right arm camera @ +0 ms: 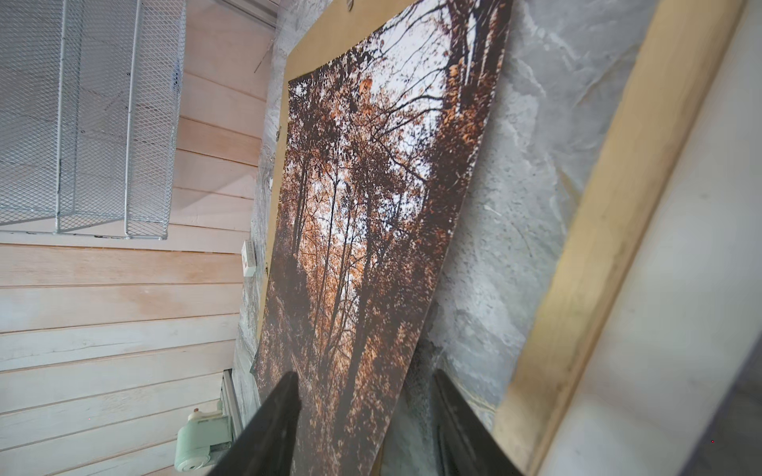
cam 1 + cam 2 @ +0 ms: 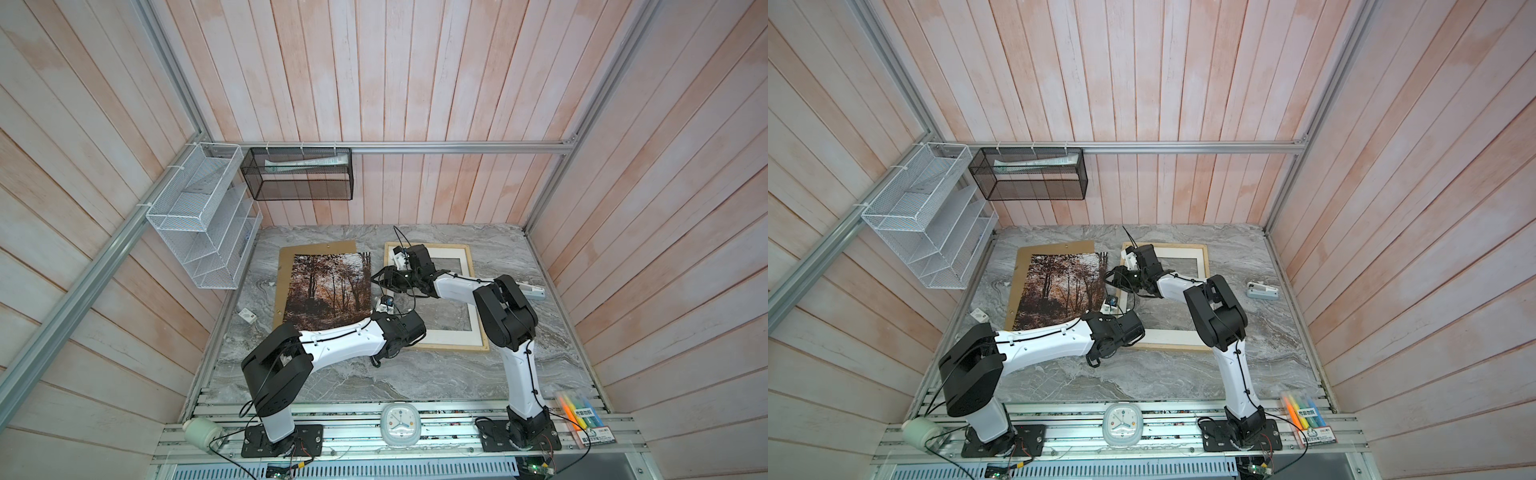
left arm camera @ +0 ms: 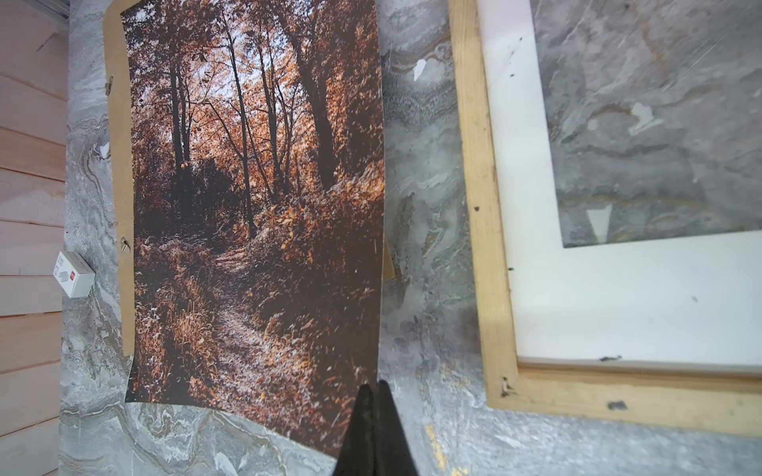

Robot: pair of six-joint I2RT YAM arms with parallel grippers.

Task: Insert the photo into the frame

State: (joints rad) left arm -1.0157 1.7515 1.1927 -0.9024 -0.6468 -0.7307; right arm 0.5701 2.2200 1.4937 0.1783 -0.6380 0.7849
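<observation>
Photo (image 2: 328, 291) location: lying on the brown board (image 2: 320, 249), just beside the frame (image 3: 480, 214), not yet inside it. Its near end overhangs the board above the table (image 2: 374, 382); we judge that this overhang offers an edge that can be pinched. The left gripper (image 3: 373, 391) is pinched shut on the photo's near corner, frame side. The right gripper (image 1: 365, 375) stands partly open and holds nothing, one finger over the print and one over the table, straddling the same long edge. We judge that a two-point hold is intended, to keep the thin sheet from sagging. The frame lies flat with the white mat (image 3: 618, 296) seated inside. We count one photo, one frame, one board, one mat and two grippers.
</observation>
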